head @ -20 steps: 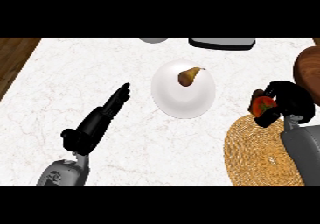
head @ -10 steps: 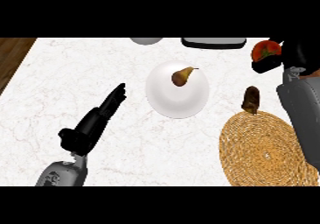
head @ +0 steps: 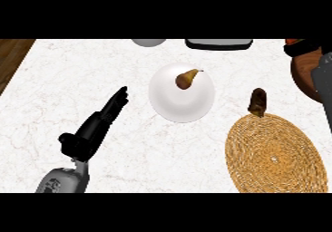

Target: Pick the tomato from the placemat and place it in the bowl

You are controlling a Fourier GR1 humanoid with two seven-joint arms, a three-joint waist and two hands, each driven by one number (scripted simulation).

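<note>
I work from a single view, taken from the robot's head and aimed steeply down at the marble counter [head: 95,68]. It sits close: the counter fills nearly the whole frame, with only a brown wooden strip [head: 8,59] showing at ten o'clock. The white bowl [head: 182,104] lies near centre. The far edge at twelve o'clock crops a dark tray [head: 219,44], and the near edge crops the woven placemat [head: 275,154] at five o'clock. The left hand [head: 88,133] enters from seven o'clock, the right forearm [head: 328,81] at three o'clock. The view is unmirrored.
</note>
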